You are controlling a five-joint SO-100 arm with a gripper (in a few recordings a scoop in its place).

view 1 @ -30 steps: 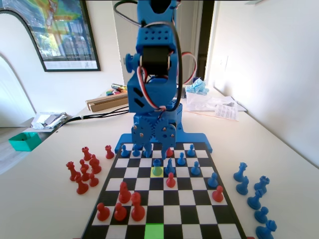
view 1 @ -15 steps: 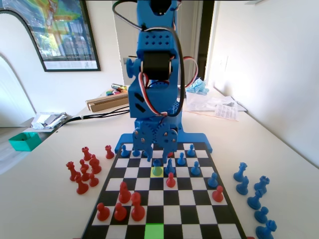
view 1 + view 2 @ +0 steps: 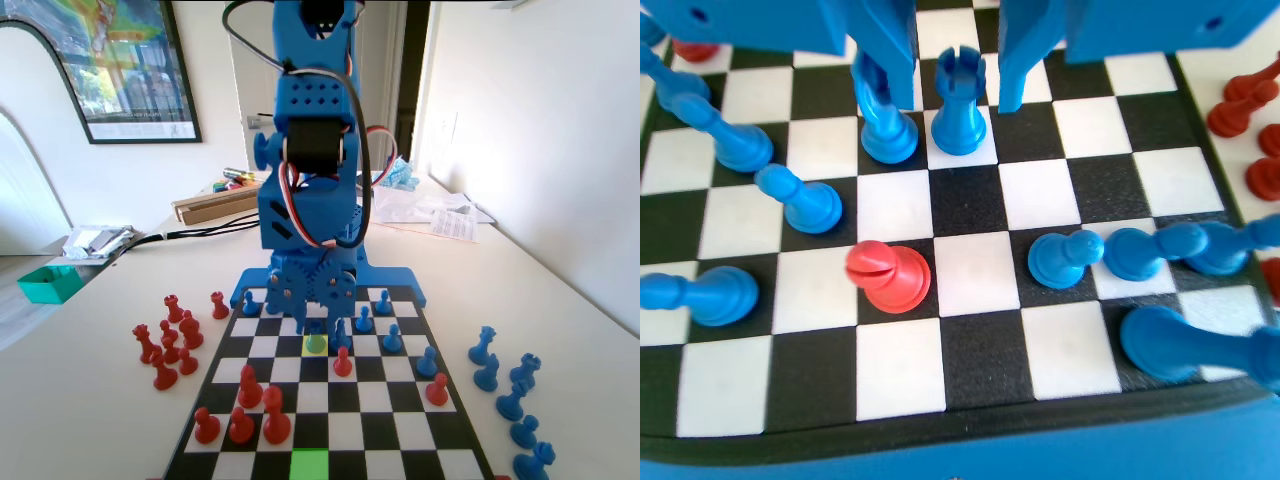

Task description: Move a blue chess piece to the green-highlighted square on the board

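Two spread jaws of the gripper (image 3: 955, 75) are seen straddling a blue rook-topped piece (image 3: 959, 100) on the board (image 3: 440, 420); another blue piece (image 3: 883, 120) stands just beside, a red pawn (image 3: 888, 277) nearby. The green-highlighted square (image 3: 310, 463) lies well apart at the near edge.

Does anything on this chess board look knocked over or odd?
Nothing stands out. Pieces on the board stand upright on their squares, as do the spare red pieces and spare blue pieces beside it. The open gripper straddles a blue piece, with a neighbouring piece close by its left jaw in the wrist view.
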